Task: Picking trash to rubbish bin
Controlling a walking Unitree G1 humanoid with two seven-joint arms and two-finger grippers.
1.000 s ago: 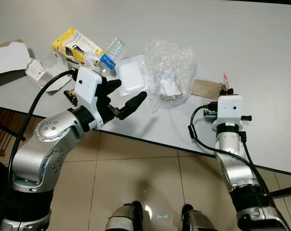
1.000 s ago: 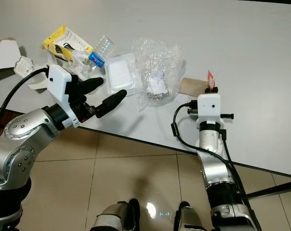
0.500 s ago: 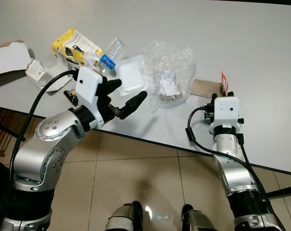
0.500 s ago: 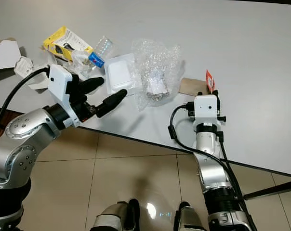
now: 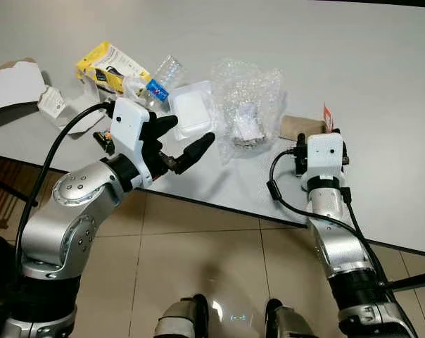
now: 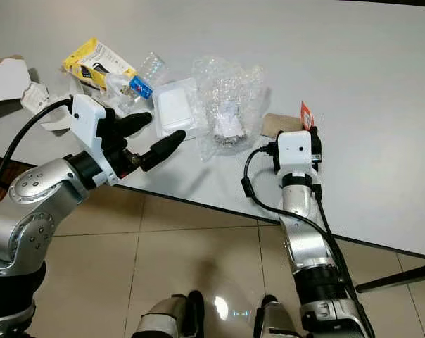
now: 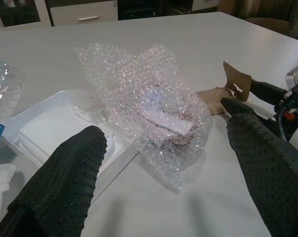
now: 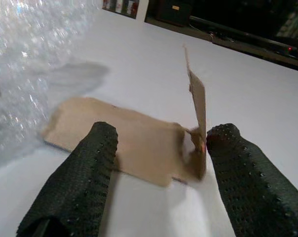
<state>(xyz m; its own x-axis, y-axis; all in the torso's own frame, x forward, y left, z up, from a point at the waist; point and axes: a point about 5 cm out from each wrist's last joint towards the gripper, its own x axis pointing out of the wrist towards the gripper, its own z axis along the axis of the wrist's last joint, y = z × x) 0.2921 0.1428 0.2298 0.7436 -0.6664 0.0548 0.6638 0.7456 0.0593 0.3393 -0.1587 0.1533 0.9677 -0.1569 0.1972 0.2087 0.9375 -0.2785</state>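
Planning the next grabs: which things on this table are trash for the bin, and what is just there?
Trash to bin:
- brown cardboard piece, between the open right gripper fingers
- bubble wrap, ahead of the open left gripper
- white tray
- crushed plastic bottle
- yellow box
- torn white cardboard

Just there:
- table
- tiled floor

Far tabletop: bare table [image 5: 353, 49], open passage.
Left cluster: yellow box [image 5: 110, 67], plastic bottle [image 5: 160, 77], white tray [image 5: 191, 113] crowded together.
Centre: bubble wrap [image 5: 248, 105] beside cardboard piece [image 5: 300, 127], blocking between.
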